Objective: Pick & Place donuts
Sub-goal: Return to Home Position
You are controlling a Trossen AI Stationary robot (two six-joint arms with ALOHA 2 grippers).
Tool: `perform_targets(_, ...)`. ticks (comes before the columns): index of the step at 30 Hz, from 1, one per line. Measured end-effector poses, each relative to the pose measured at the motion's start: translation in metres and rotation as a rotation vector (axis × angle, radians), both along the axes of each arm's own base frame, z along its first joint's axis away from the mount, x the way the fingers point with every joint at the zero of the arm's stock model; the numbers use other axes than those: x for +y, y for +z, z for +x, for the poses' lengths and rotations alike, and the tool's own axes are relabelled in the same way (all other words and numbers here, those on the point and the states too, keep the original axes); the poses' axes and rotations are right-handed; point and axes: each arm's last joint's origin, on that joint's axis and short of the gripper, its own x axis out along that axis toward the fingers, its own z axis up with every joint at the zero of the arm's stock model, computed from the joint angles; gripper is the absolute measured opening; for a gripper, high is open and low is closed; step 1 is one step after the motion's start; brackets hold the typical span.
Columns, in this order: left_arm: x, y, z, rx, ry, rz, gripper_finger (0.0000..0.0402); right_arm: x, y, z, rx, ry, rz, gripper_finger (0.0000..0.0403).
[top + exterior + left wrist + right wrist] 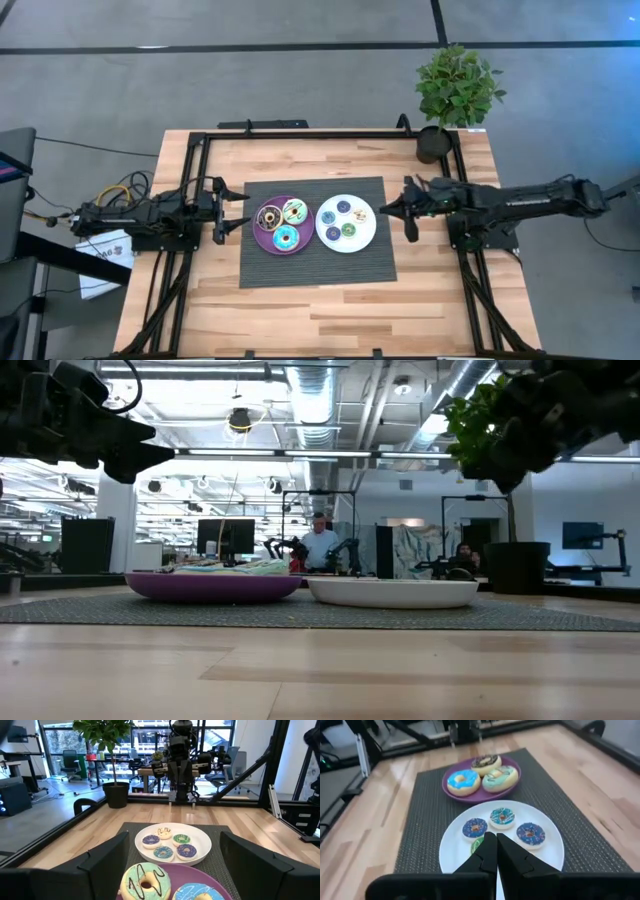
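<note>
On mat (262, 272): counted eight donuts (284, 238) across purple plate (307, 229) and white plate (366, 234). Judged light, stiff, slick-iced; best pinched across ring wall. Found left gripper (240, 211) spread wide, empty; right gripper (385, 209) closed, empty.

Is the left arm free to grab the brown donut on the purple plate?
Probably yes. The open left gripper sits beside the purple plate, facing the brown donut on its near side, nothing between them. The right gripper moves, shut, by the white plate.

No legible text, label, brand or number on anything.
</note>
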Motion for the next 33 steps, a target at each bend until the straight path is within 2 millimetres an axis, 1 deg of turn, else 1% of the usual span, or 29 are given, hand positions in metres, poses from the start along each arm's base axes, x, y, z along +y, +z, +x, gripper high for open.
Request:
perform_targets(4, 0.000, 0.000, 0.000, 0.000, 0.000, 0.000, 0.0302, 0.001, -0.004, -0.018, -0.056, -0.020, 0.011, 0.0000)
perform_targets(9, 0.000, 0.000, 0.000, 0.000, 0.000, 0.000, 0.0302, 0.001, -0.002, -0.036, -0.168, -0.061, 0.008, 0.0000)
perform_targets(13, 0.000, 0.000, 0.000, 0.000, 0.000, 0.000, 0.0302, 0.001, -0.002, -0.048, -0.228, -0.061, 0.006, 0.0000)
perform_targets(17, 0.000, 0.000, 0.000, 0.000, 0.000, 0.000, 0.0302, 0.002, -0.006, -0.058, -0.285, -0.064, 0.015, 0.0000)
perform_targets(20, 0.000, 0.000, 0.000, 0.000, 0.000, 0.000, 0.0302, 0.002, -0.009, -0.064, -0.298, -0.071, 0.040, 0.0000)
perform_targets(29, 0.000, 0.000, 0.000, 0.000, 0.000, 0.000, 0.0302, 0.005, -0.006, -0.079, -0.368, -0.067, 0.090, 0.0000)
perform_targets(33, 0.000, 0.000, 0.000, 0.001, 0.000, 0.000, 0.0302, 0.006, -0.008, -0.078, -0.363, -0.047, 0.091, 0.0000)
